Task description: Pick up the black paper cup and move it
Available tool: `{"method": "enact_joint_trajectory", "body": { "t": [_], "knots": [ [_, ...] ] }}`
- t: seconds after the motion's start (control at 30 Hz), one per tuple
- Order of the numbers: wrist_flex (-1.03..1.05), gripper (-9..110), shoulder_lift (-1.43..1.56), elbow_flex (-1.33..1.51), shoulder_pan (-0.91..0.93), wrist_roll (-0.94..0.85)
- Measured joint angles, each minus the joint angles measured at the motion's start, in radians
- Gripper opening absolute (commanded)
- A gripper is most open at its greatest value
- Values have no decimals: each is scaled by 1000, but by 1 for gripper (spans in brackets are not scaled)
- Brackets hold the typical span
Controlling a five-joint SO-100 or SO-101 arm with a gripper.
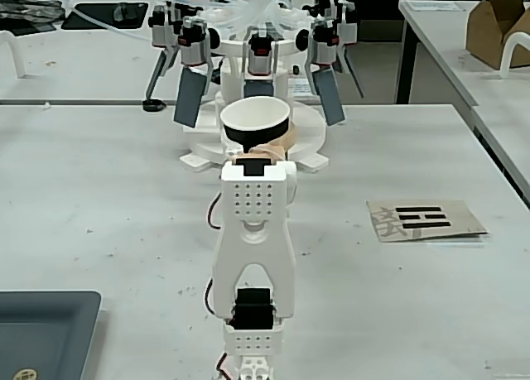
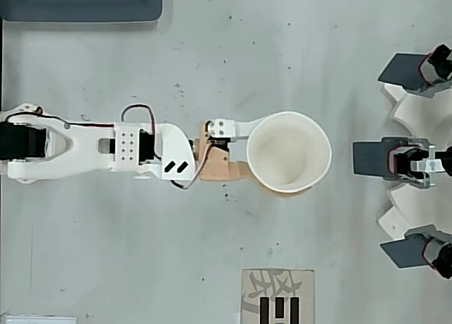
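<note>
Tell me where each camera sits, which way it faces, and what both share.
Fixed view: low behind the arm's base, facing along the table toward the white multi-armed device; shows the arm's back and the black paper cup.
Overhead view: above the table, looking straight down; shows the arm reaching rightward, its pincer around the cup.
Shared: arm, cup, device, printed card, grey tray.

Arm [image 2: 106,149] is white printed plastic – boxy links, with a grid of small round holes on one face and two slanted black slots on the rounded wrist shell. Black servo blocks sit in the joints; thin red and black wires loop out beside them. Gripper [image 2: 244,151] end – one white finger, tan/wood-coloured body part.
</note>
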Motion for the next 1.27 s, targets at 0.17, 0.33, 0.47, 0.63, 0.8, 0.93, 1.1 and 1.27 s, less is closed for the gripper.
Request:
{"method": "enact_joint_trajectory", "body": {
  "t": [0.17, 0.33, 0.47, 0.63, 0.8, 0.93, 1.1, 1.27],
  "knots": [
    [31, 10, -46, -77, 8, 0],
    [49, 10, -81, -132, 17, 0],
    [60, 10, -110, -172, 17, 0],
    [78, 10, -146, -221, 17, 0],
    [94, 10, -160, -249, 17, 0],
    [94, 10, -160, -252, 17, 0],
    [94, 10, -170, -252, 17, 0],
    [94, 10, -175, -252, 17, 0]
  ]
}}
